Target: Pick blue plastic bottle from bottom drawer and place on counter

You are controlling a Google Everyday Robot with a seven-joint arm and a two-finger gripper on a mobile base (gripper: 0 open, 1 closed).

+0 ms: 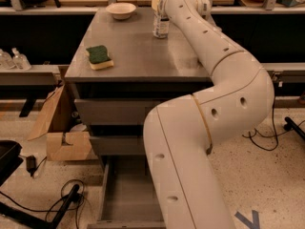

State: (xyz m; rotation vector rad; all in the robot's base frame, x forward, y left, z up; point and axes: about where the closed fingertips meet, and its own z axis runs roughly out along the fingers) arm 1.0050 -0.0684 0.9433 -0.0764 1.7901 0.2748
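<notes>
The blue plastic bottle (161, 26) is small and clear with a pale label. It stands upright at the far back of the counter (138, 51). My gripper (159, 9) is right at the bottle's top, at the end of my white arm, which reaches across the counter's right side. The wrist hides how the gripper meets the bottle. The bottom drawer (126, 194) is pulled open below; the part of its grey floor that shows past my arm holds nothing.
A green and yellow sponge (99, 56) lies on the counter's left side. A white bowl (121, 9) sits at the back left. A cardboard box (66, 142) and cables (62, 202) are on the floor to the left. Clear pump bottles (14, 60) stand on a left shelf.
</notes>
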